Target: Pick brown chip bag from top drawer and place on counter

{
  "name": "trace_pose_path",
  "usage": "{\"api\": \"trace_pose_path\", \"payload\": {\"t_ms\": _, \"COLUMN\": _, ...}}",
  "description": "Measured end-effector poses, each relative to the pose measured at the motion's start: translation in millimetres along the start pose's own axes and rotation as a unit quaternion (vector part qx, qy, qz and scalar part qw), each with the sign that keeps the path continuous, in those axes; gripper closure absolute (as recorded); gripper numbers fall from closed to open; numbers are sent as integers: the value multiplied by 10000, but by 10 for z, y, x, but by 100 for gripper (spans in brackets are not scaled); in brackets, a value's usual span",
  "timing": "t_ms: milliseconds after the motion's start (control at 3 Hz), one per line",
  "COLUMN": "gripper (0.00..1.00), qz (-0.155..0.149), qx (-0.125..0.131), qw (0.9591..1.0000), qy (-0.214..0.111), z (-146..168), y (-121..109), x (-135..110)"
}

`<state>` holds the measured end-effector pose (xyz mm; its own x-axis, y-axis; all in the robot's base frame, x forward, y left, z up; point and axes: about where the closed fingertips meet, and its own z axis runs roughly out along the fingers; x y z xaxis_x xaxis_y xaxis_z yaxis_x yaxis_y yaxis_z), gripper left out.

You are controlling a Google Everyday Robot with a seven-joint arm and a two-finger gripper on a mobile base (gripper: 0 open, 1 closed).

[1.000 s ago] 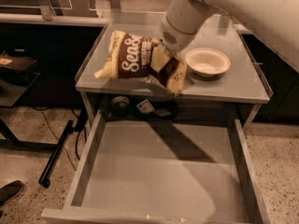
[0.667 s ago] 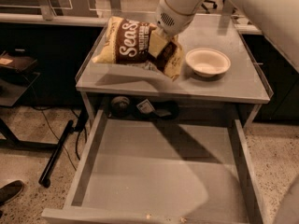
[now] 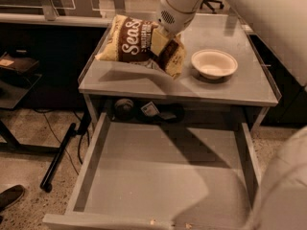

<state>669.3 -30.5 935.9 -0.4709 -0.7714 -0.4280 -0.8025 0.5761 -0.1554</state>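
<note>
The brown chip bag (image 3: 136, 46), dark brown with white "Sea Salt" script and cream-yellow ends, hangs tilted just above the left half of the counter (image 3: 144, 83). My gripper (image 3: 159, 41) reaches down from the upper right on a white arm and is shut on the bag's middle. The top drawer (image 3: 163, 176) is pulled fully open below the counter, its flat grey bottom bare.
A white round bowl (image 3: 214, 63) sits on the right of the counter, close to the bag's right end. Small items lie in the shelf gap under the counter (image 3: 144, 109). A black stand leg (image 3: 57, 157) and a shoe (image 3: 12, 195) are on the floor at left.
My gripper has carried the bag up and back over the counter, away from the front edge, and more of the arm has come into view at the lower right.
</note>
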Motion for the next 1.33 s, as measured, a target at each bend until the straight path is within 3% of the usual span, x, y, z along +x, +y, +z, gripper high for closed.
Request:
{"api": "trace_pose_path", "payload": {"t_ms": 667, "gripper": 100, "qz": -28, "qx": -220, "qw": 9995, "qy": 243, "z": 443, "y": -61, "x": -236}}
{"api": "trace_pose_path", "payload": {"t_ms": 1333, "gripper": 100, "qz": 9, "qx": -591, "qw": 9979, "qy": 268, "z": 773, "y": 112, "x": -62}}
